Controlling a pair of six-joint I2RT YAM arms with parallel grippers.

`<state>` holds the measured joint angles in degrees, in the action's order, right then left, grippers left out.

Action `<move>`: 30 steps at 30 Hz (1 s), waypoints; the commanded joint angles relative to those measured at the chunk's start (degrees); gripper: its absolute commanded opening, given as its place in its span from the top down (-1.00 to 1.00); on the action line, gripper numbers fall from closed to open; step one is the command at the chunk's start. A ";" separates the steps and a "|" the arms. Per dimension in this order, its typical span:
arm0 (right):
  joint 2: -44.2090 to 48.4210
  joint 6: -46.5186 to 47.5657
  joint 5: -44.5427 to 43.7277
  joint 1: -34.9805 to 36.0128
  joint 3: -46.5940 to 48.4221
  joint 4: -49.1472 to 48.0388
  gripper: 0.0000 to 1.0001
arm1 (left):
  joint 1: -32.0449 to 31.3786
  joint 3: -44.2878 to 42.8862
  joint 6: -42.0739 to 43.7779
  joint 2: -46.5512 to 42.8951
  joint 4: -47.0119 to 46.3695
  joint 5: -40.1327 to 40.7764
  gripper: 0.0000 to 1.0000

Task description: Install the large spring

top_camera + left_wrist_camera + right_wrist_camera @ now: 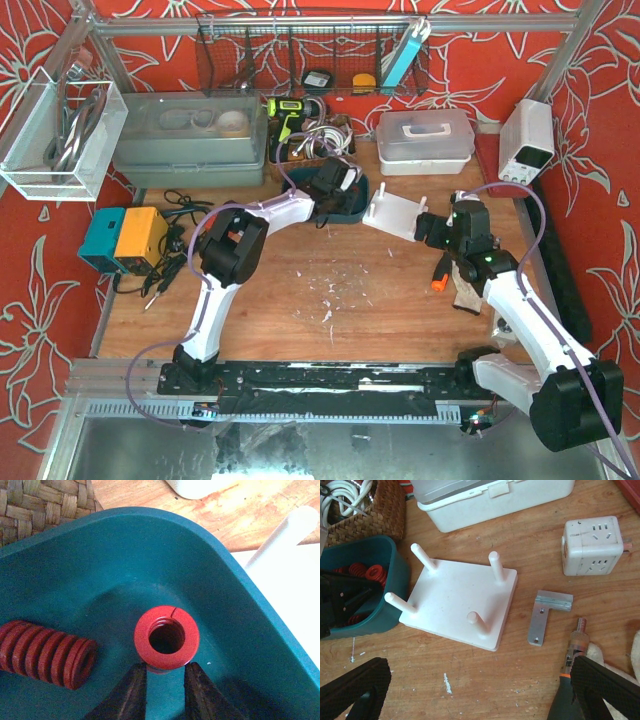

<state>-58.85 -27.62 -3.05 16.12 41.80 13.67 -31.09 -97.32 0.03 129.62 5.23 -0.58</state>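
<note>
- Left jaws (165,672) are down inside the teal bin (125,555), which sits mid-way along the far edge of the surface (330,330).
- They are closed. Both tips press the near flank of the large spring (142,637), one on each side, so it looks pinched, but I can't confirm how deep the contact goes.
- The key relation is that the spring stands on end. Its bore faces straight up at the left wrist camera, so its long axis runs along the jaws rather than across them.
- A second spring (47,650) lies on its side to the left in the bin, apart from the jaws.
- The white peg plate (465,600) lies flat just beside the bin, on its right, with four pegs sticking up.
- Right jaws (480,690) are spread wide and hold nothing, hovering over bare table just beside the plate.
- The left arm is the nearer one and already has the spring. My read is lift straight out, carry it right, and keep the bore in line with a peg.
- The risk is the spring tilting in a grip this low.
</note>
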 commanded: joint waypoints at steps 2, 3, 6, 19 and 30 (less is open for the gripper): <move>0.71 0.55 -1.85 0.16 -0.70 0.10 -0.96 | 0.07 -2.08 0.05 1.80 1.18 -0.98 0.53; 0.68 0.55 -1.95 0.15 -0.71 0.06 -0.97 | 0.07 -2.32 0.05 1.92 1.26 -1.12 0.54; 0.69 0.55 -1.97 0.17 -0.60 0.24 -0.97 | 0.07 -3.35 -0.07 2.40 1.95 -1.62 0.39; 1.41 0.72 -2.63 0.19 -0.79 0.37 -0.97 | 0.07 -4.45 -1.17 4.55 -2.63 -1.44 0.25; 1.12 0.85 -3.33 0.14 -0.90 0.29 -0.97 | 0.07 -4.93 -1.07 5.20 -6.22 -0.88 0.22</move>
<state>-58.17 -27.51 -4.67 16.12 41.80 13.69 -31.07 -100.51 -0.89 133.53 1.89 -1.41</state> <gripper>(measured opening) 0.984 0.389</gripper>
